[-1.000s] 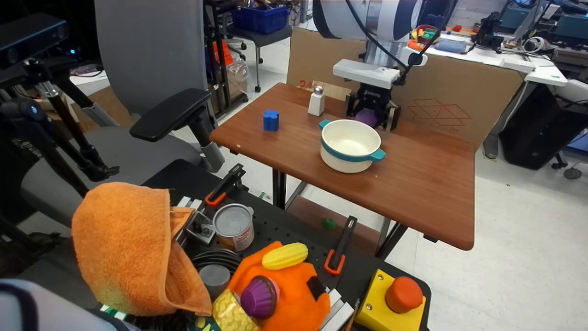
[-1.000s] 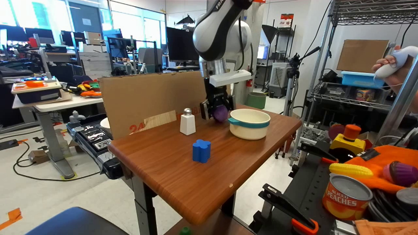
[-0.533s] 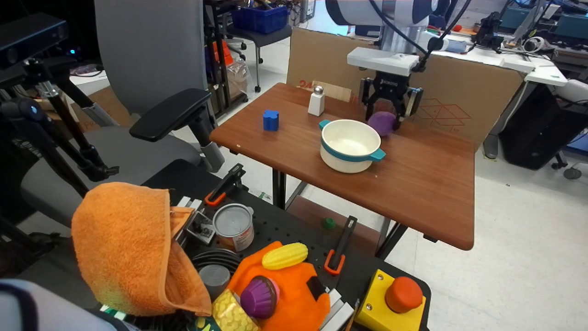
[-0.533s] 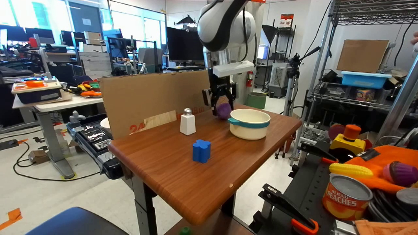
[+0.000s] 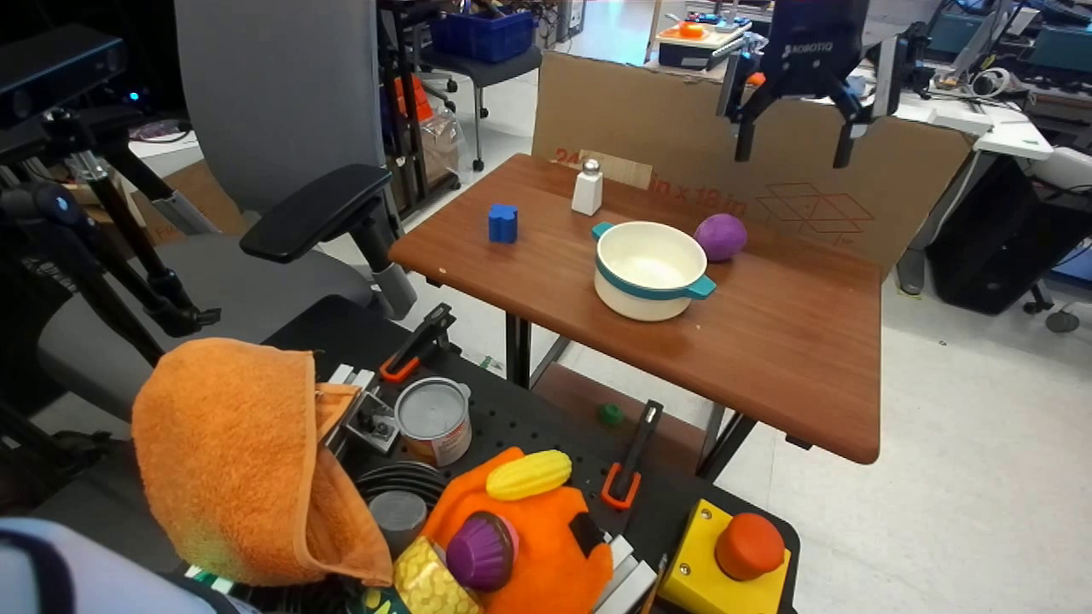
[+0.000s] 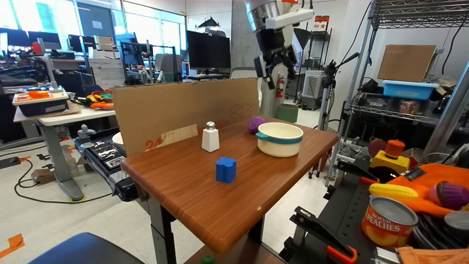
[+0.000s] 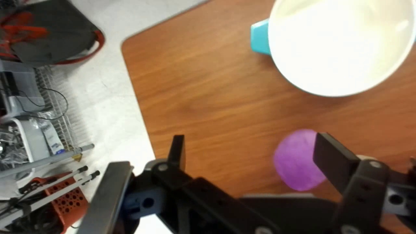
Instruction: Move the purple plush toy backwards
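Pincer [image 5: 793, 153] well above purple toy [image 5: 721, 237]

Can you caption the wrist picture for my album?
Purple plush toy and white bowl on a brown table, seen past the open claw.

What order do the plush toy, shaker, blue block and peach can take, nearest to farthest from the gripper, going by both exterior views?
1. Plush toy: on the table, lower than the gripper.
2. Shaker: upright on the table, near the cardboard.
3. Blue block: on the table, farther from the cardboard.
4. Peach can: off the table, on the black surface.
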Tool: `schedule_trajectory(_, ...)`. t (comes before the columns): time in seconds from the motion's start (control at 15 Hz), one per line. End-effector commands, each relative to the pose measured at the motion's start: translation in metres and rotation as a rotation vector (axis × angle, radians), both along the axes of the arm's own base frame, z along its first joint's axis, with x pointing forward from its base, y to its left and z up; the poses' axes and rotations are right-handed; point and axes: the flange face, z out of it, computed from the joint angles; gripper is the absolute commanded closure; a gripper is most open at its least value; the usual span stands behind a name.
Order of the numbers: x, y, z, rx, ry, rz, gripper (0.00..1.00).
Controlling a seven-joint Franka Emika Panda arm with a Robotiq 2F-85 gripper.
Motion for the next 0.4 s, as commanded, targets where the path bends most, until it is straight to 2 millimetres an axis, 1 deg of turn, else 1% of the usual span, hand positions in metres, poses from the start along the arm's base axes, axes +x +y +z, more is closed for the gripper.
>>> schedule_trajectory(0.0,-0.009,-0.004,0.015,-0.003,0.023,0.002,0.0)
schedule_trajectory(0.07,-0.016,-0.006,0.024,-0.001,0.031,0.004,0.0)
schedule_trajectory(0.13,-0.02,-0.007,0.028,0.0,0.031,0.007,0.0)
schedule_trajectory(0.33,-0.024,-0.007,0.024,0.001,0.045,0.008,0.0)
